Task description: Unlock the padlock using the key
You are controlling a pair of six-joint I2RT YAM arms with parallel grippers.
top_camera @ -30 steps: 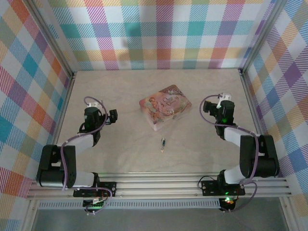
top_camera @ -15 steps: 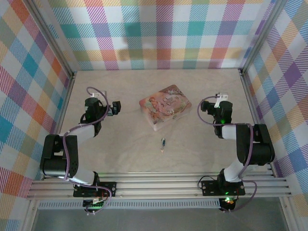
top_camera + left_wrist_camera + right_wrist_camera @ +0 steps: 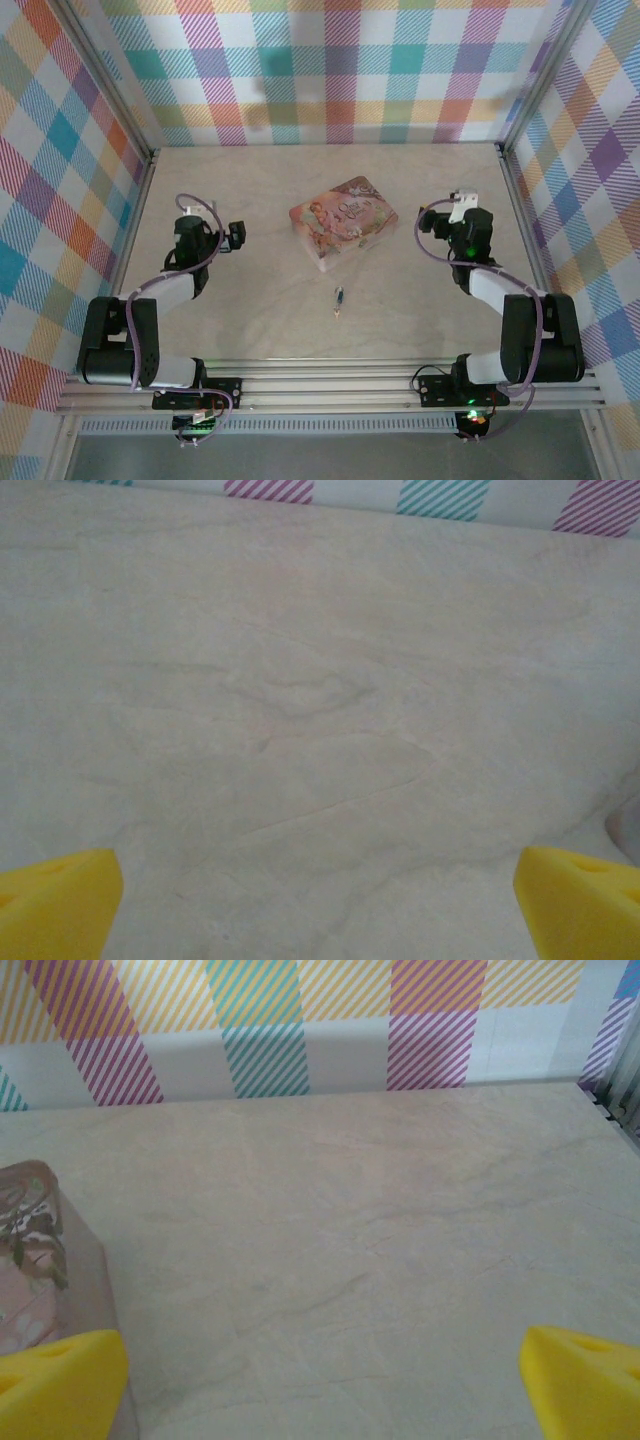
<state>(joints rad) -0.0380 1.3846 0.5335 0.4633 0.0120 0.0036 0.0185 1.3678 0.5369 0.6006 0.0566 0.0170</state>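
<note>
The tiny blue padlock lies on the table in front of the pink box, with a thin pale sliver at its near end. I cannot tell whether that sliver is the key or the shackle. My left gripper is at the left, far from the padlock. It is open, and bare table lies between its yellow pads. My right gripper is at the right, also open. Its yellow pads are wide apart over bare table, facing the back wall.
The pink picture-printed box stands mid-table behind the padlock, and its corner shows at the left of the right wrist view. Plaid walls close in the back and both sides. Aluminium rails run along the near edge.
Both wrists shifted slightly: the left rose a little, and the right rose a little more. The padlock and box have not moved.
</note>
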